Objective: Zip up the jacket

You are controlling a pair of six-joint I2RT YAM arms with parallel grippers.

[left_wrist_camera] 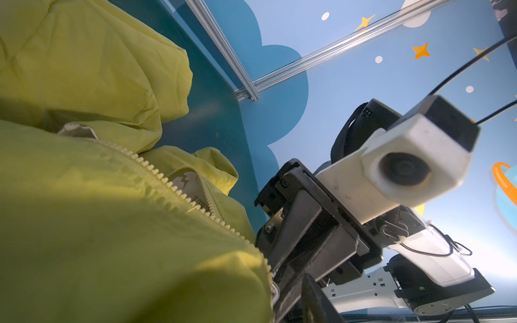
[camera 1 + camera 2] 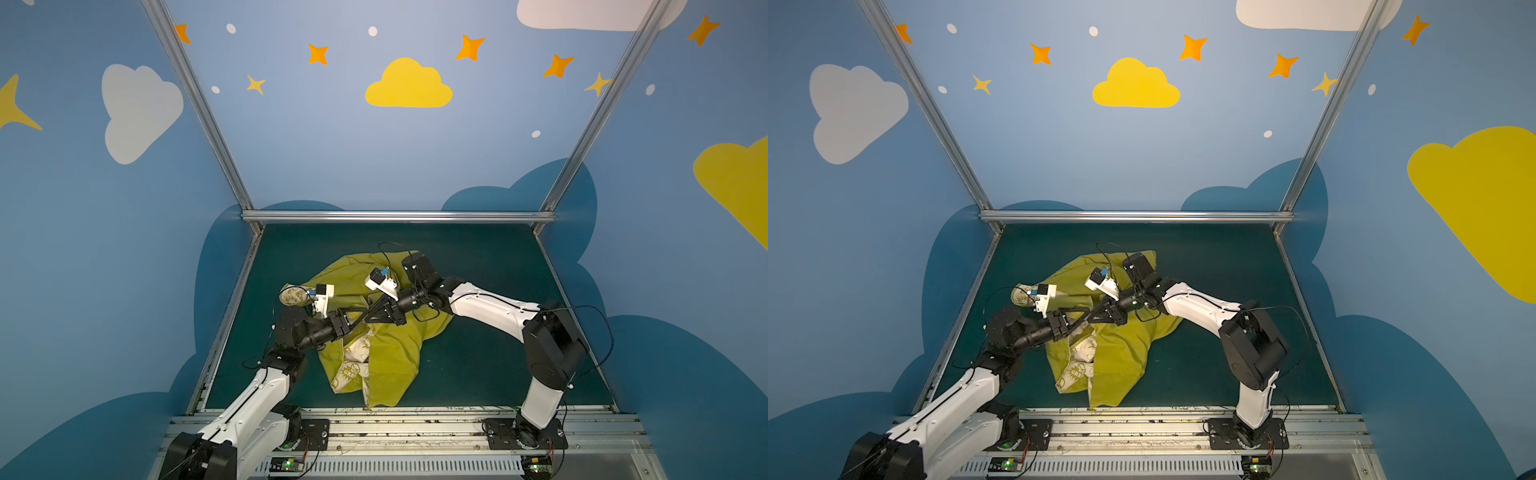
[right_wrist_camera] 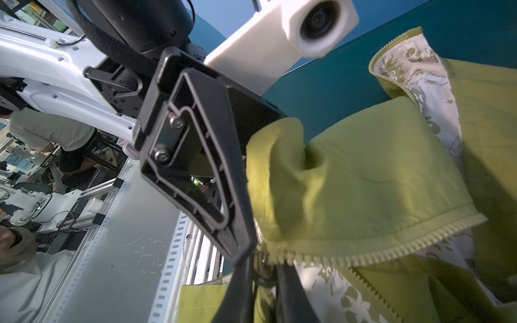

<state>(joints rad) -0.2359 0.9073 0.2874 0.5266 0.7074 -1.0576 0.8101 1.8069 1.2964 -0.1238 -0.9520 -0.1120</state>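
Left arm [image 2: 253, 399] overlaps the jacket [image 2: 395, 357]; right pincer [image 3: 264, 275] clamps its zipper [image 3: 321, 256]; left pincer [image 3: 245, 256], state unclear.

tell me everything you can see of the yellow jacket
The mustard-yellow fabric jacket lies crumpled and open on the dark green table mat. Its thin, creased shell folds back to show a cream lining printed in olive. The pale zipper teeth are unjoined for the length in view. The right pincer is shut on its zipper end.
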